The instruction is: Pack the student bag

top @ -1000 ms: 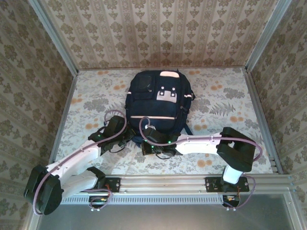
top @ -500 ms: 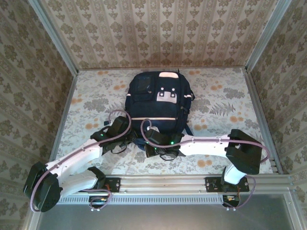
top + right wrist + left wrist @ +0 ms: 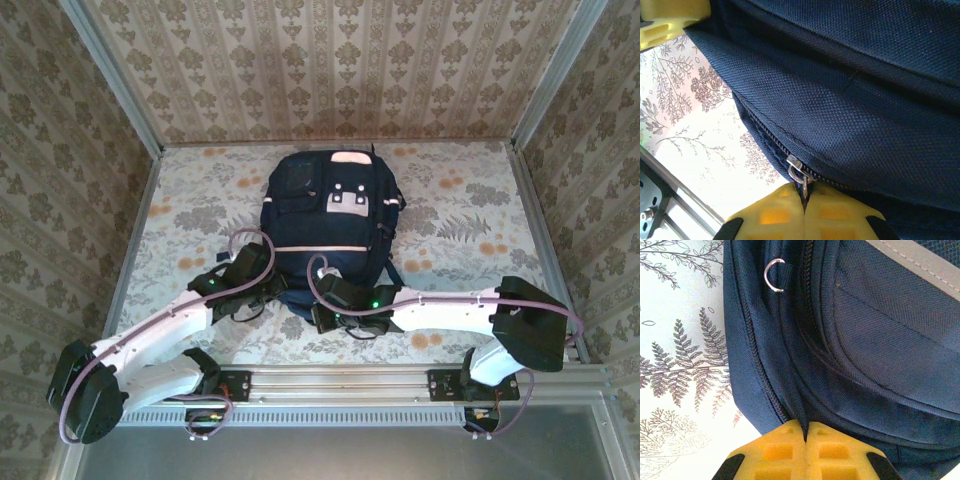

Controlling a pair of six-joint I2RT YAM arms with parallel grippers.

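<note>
The student bag (image 3: 330,215) lies flat mid-worktop (image 3: 190,215), toward the far wall. The marks on its pale front patches (image 3: 347,200) are too small to read. The left gripper (image 3: 805,432) has its jaws closed on a navy fabric strip at the bag's near-left edge. The right gripper (image 3: 804,196) has its jaws closed on the zip pull (image 3: 798,172) — the pull's tab is hidden between them.

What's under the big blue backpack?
The backpack lies on a flowery tablecloth, which shows all around it. Anything right beneath it is covered, so I can't tell.
</note>
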